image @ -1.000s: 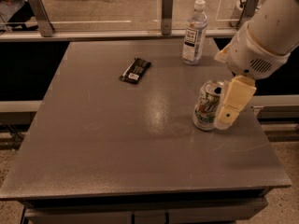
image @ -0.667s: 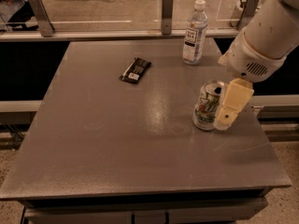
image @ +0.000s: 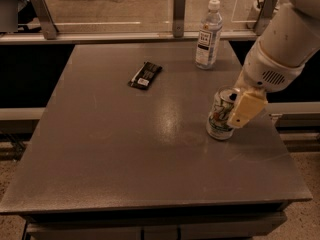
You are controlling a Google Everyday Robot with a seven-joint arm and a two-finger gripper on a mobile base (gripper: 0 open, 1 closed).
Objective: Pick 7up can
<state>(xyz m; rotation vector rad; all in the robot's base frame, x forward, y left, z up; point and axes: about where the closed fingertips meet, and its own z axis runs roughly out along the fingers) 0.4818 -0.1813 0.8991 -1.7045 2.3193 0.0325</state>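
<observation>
Looking over the grey table [image: 150, 159], we take the 7up can [image: 218, 116] as our marker and place everything else from it. We see the can standing on the tabletop with its pull-tab top facing up and its green-and-red logo turned toward us. The gripper [image: 235, 115] is right at the can: its cream-coloured end overlaps the can's right side, reaching from the rim down past the middle of the label. We cannot tell whether it has closed on the can or only rests beside it, because the can hides its far side. The white arm [image: 280, 49] rises from the gripper up and to the right of the can and leaves our view at the top corner. Behind the can, well apart from it, a clear water bottle [image: 207, 34] with a white cap stands upright. Farther from the can, back and to its left, a dark flat packet [image: 145, 75] lies on the table.
</observation>
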